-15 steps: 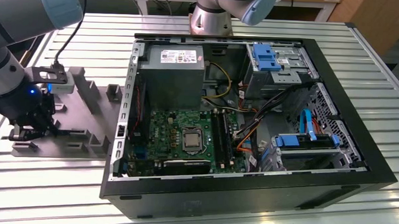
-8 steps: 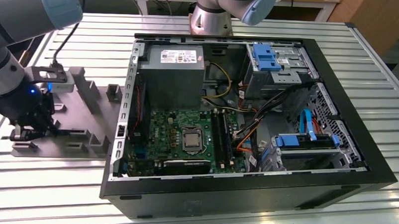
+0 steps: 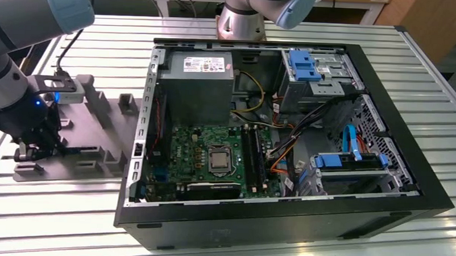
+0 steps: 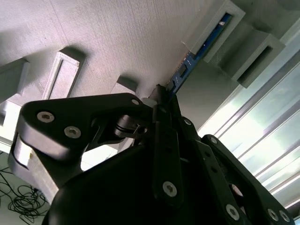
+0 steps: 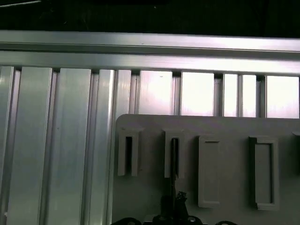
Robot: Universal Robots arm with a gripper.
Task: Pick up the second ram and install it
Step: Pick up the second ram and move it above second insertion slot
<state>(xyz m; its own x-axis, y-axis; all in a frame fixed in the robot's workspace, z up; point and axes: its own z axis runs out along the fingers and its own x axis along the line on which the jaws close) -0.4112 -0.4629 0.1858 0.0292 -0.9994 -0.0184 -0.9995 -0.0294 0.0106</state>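
The second ram is a thin blue board standing on edge in a slot of the grey holder block. In the first wrist view the second ram shows as a dark sliver in one of the holder block's slots. My gripper has its black fingers closed together around the stick's near end, and it still sits in the slot. In the exterior view my gripper is low over the holder block, at the exterior view's left of the open computer case.
Inside the case lie the green motherboard with black memory slots, a grey power supply, and blue drive brackets among loose cables. Everything rests on a ribbed aluminium table.
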